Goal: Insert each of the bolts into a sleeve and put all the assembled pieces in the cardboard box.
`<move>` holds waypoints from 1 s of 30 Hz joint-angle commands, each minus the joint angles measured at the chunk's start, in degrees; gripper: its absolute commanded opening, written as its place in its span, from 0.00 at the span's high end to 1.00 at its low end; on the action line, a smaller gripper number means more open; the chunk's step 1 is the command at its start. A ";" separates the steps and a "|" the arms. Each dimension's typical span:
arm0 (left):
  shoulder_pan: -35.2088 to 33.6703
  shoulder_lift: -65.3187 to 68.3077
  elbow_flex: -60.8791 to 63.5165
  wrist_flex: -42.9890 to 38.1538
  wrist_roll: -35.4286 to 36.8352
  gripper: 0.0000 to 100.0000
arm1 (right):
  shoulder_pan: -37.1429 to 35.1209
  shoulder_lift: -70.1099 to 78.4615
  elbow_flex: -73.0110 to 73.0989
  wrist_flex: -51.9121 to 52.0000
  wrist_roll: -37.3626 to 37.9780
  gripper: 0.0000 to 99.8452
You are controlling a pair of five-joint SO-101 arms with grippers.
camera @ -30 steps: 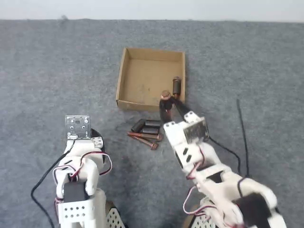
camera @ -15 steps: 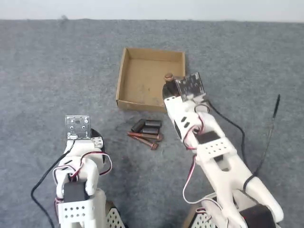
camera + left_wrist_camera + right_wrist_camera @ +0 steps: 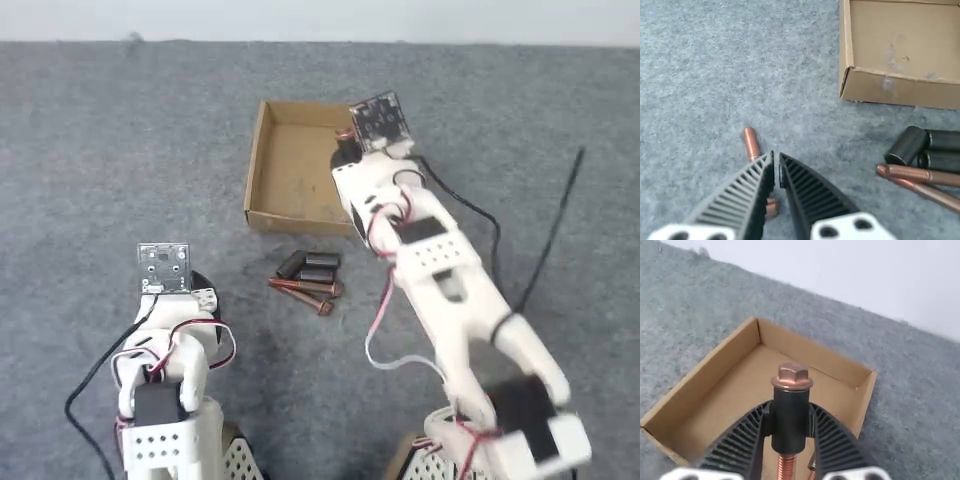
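Grey carpeted bench (image 3: 100,120), right fingers (image 3: 740,440) clamped on a black cylindrical sleeve (image 3: 789,415) with copper hex bolt (image 3: 791,376) over the shallow brown cardboard box (image 3: 815,357) near the far edge, left fingers (image 3: 750,190) together, empty. Dropped from height, bolt might slip out

Grey carpeted tabletop (image 3: 110,130) underneath; pale wall (image 3: 855,270) beyond far edge.

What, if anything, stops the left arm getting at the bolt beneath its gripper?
Probably nothing, so yes: the bolt lies on bare carpet just under the left gripper, apart from the sleeves. The jaws stand almost shut and would need opening first.
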 commanded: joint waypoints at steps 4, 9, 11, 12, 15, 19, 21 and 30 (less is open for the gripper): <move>-0.09 -0.53 -0.48 -0.97 -0.44 0.99 | 1.80 9.63 -12.84 3.38 0.26 0.99; -0.09 -0.53 -0.48 -1.05 -0.44 0.99 | 3.12 16.40 -16.18 3.38 0.26 0.99; -0.09 -0.53 -0.48 -1.05 -0.44 0.99 | 3.21 18.51 -16.26 3.38 0.26 0.99; -0.09 -0.53 -0.48 -1.05 -0.44 0.99 | 3.21 19.47 -16.26 3.38 0.18 0.99; -0.09 -0.53 -0.48 -1.05 -0.44 0.99 | 3.21 20.97 -16.44 3.12 -2.81 0.99; -0.09 -0.53 -0.48 -1.05 -0.44 0.99 | 3.30 22.81 -18.99 5.23 -7.65 0.99; -0.09 -0.53 -0.48 -1.05 -0.44 0.99 | 3.30 23.96 -20.48 6.46 -7.91 0.99; -0.09 -0.53 -0.48 -1.05 -0.44 0.99 | 3.30 25.63 -26.20 13.49 -8.00 0.99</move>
